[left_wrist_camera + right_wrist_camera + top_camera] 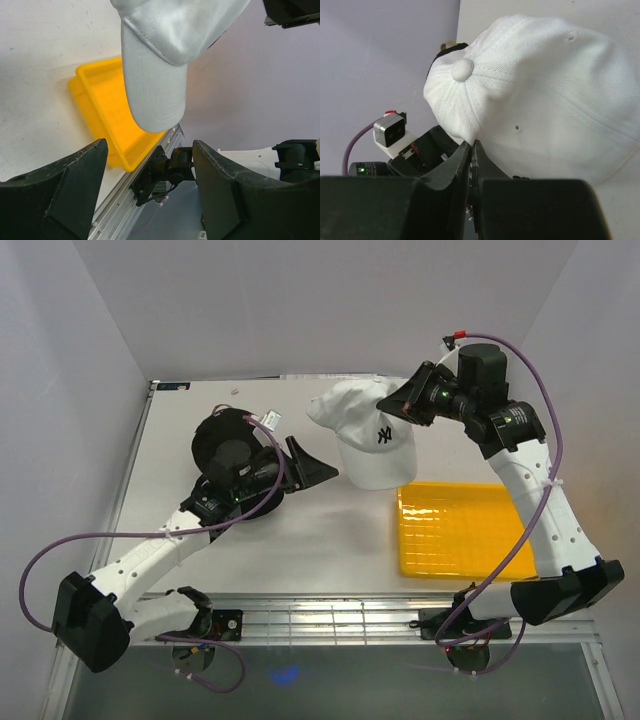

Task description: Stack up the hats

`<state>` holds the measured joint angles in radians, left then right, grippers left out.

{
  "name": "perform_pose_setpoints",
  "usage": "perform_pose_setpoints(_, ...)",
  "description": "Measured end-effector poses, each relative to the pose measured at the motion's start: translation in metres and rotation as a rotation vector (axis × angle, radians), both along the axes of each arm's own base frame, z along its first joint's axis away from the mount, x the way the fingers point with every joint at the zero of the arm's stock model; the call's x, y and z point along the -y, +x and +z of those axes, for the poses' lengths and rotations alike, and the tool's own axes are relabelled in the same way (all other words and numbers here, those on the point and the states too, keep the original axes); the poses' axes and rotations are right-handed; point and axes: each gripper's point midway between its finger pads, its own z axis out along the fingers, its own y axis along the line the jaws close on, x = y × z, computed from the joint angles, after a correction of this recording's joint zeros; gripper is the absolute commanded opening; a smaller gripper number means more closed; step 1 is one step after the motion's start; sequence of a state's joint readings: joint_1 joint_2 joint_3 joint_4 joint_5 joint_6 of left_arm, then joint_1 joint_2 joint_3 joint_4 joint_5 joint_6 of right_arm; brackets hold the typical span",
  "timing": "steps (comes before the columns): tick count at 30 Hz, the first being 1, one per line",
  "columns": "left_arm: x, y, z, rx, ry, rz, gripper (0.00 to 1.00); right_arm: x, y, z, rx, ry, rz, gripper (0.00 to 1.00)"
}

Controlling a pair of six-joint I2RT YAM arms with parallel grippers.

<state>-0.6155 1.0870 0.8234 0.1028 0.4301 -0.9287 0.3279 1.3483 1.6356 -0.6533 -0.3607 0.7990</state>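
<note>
**Q:** What does the overhead view show?

**A:** My right pincer (397, 400) is clenched on the crown of the white cap (375, 450), near the far side of the tabletop (300, 540). The dark logo faces up and the brim points toward the front. The cap's near edge overlaps the far left corner of the yellow tray (460, 535). My left pincer (312, 466) sits just left of the cap, spread wide and grasping nothing.

**Q:** And from your left wrist?

**A:** My two fingers (65, 195) stand well apart with empty space between them, so that pincer is released. Above them the white cap (155, 85) comes down from the top of the frame, brim lowest. Behind it lies the yellow tray (95, 100) on the tabletop (40, 75). The brim looks clear of both, though I cannot tell for sure.

**Q:** From your right wrist?

**A:** My right pincer (471, 160) is pinched tight on a fold of fabric low on the crown. The white cap (545, 90) fills most of the view, top button toward me. A dark edge shows behind its rim, but I cannot tell what it is.
</note>
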Motion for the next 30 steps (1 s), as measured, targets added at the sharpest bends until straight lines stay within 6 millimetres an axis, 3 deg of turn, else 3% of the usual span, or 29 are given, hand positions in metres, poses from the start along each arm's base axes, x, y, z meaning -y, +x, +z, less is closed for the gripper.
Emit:
perform_pose_setpoints(8, 0.015, 0.007, -0.009, 0.015, 0.002, -0.020, 0.80, -0.024, -0.009, 0.022, 0.022, 0.049, 0.045, 0.08)
perform_pose_setpoints(19, 0.027, 0.012, 0.002, 0.039, -0.062, -0.021, 0.73, -0.038, -0.017, 0.024, 0.006, 0.075, 0.072, 0.08)
perform_pose_setpoints(23, 0.030, 0.012, 0.010, 0.029, -0.100, -0.023, 0.49, -0.042, -0.017, 0.026, 0.015, 0.083, 0.077, 0.08)
perform_pose_setpoints(24, 0.030, 0.012, 0.012, 0.025, -0.111, -0.022, 0.37, -0.042, -0.016, 0.026, 0.016, 0.083, 0.077, 0.08)
perform_pose_setpoints(27, 0.031, 0.010, 0.018, 0.014, -0.142, -0.026, 0.17, -0.043, -0.015, 0.024, 0.016, 0.082, 0.075, 0.08)
perform_pose_setpoints(28, 0.031, 0.009, 0.022, 0.009, -0.159, -0.030, 0.02, -0.043, -0.015, 0.023, 0.017, 0.082, 0.073, 0.08)
perform_pose_setpoints(29, 0.032, 0.009, 0.025, 0.003, -0.173, -0.033, 0.00, -0.043, -0.014, 0.022, 0.017, 0.081, 0.071, 0.24)
perform_pose_setpoints(30, 0.032, 0.007, 0.029, 0.002, -0.189, -0.040, 0.00, -0.044, -0.012, 0.020, 0.009, 0.082, 0.066, 0.34)
